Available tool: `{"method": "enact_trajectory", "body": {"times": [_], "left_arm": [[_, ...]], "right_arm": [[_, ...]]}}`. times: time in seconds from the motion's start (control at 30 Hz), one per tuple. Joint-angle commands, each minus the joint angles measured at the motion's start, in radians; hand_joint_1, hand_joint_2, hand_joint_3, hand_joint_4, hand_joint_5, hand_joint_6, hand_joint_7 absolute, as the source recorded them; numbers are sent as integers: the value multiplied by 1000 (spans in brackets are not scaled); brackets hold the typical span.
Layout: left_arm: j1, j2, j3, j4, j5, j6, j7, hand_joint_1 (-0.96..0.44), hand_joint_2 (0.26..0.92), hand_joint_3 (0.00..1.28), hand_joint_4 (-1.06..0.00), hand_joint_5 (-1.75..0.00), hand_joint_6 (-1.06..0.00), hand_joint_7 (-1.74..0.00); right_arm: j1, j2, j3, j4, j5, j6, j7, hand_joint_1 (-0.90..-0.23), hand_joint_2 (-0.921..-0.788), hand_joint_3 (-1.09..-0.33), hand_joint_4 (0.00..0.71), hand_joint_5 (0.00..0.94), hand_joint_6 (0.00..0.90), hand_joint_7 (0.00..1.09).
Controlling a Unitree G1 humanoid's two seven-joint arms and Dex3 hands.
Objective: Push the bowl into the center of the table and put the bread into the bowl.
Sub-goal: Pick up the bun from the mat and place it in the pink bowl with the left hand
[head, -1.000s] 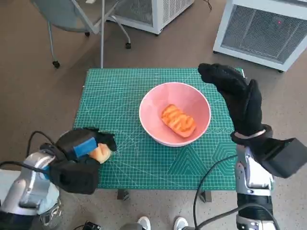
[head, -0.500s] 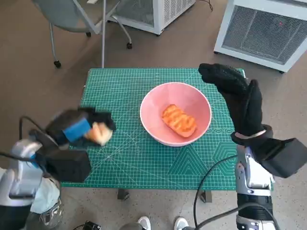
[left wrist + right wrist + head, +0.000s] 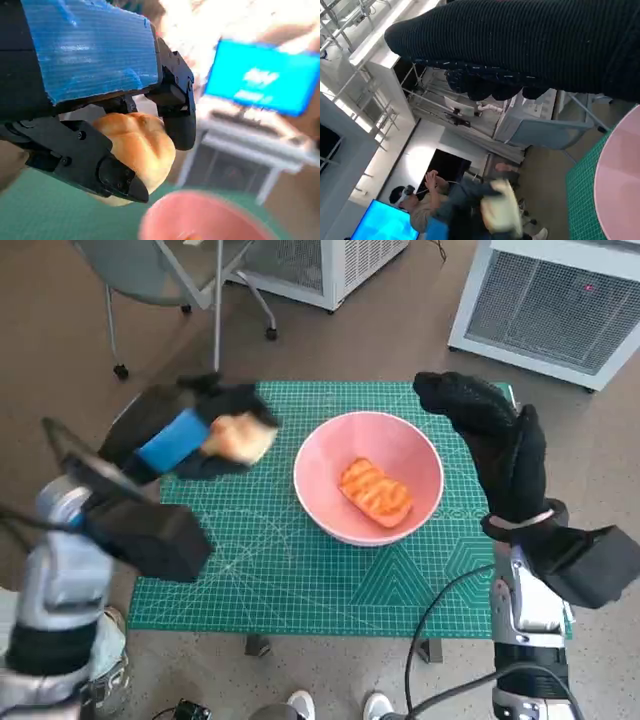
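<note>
Head view: looking steeply down from above, taking in the whole table (image 3: pixel 300 570). Left wrist view: sitting close behind the left hand (image 3: pixel 95 100), facing past its fingertips toward the bowl (image 3: pixel 200 217). Right wrist view: peering beneath the right hand (image 3: pixel 530 45), sharing that bowl's rim.

Two pale forearms, two black hands, one taped and one gloved.

The left hand (image 3: pixel 185 440) is black hard plastic with a band of ribbed blue tape across its back; in the left wrist view its blocky fingers (image 3: pixel 179 122) show small round screw heads. Behind it the forearm carries a black box-shaped module, then a silver-grey casing with a thin black cable looping off. The right hand (image 3: pixel 490 440) wears a black ribbed knitted glove; below its cuff are a black wrap, a white-grey forearm and black cables.
</note>
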Motion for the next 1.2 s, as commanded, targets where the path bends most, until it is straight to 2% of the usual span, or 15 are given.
{"method": "enact_trajectory", "body": {"times": [0.03,0.3,0.43,0.97,1.07,1.2], "left_arm": [[-149,-38,-83,138,62,-98,43,1,908,17,-806,-1067,-680,-1081],[-307,-137,-159,413,33,-246,48,1,914,14,-794,-1046,-669,-1125],[-356,-195,-202,553,61,-321,97,1,917,12,-792,-1037,-661,-1145],[-477,-292,-375,905,279,-468,349,0,920,47,-735,-1163,-636,-1109],[-486,-299,-393,957,291,-484,369,0,920,47,-717,-1167,-650,-1108],[-488,-309,-400,1003,278,-486,346,0,920,67,-688,-1193,-632,-1133]], "right_arm": [[9,-13,-3,12,4,19,10,-664,-921,-702,95,0,-1,474],[17,-14,-6,8,-3,16,6,-662,-921,-702,96,1,-1,473],[22,-17,-6,4,-8,11,7,-661,-921,-699,96,1,-1,476],[34,-37,-18,-12,-10,13,-5,-668,-921,-699,97,1,-1,458],[39,-36,-19,-20,-13,15,-14,-668,-921,-699,96,0,-1,457],[48,-37,-21,-27,-20,13,-25,-668,-921,-699,96,0,-1,458]]}}
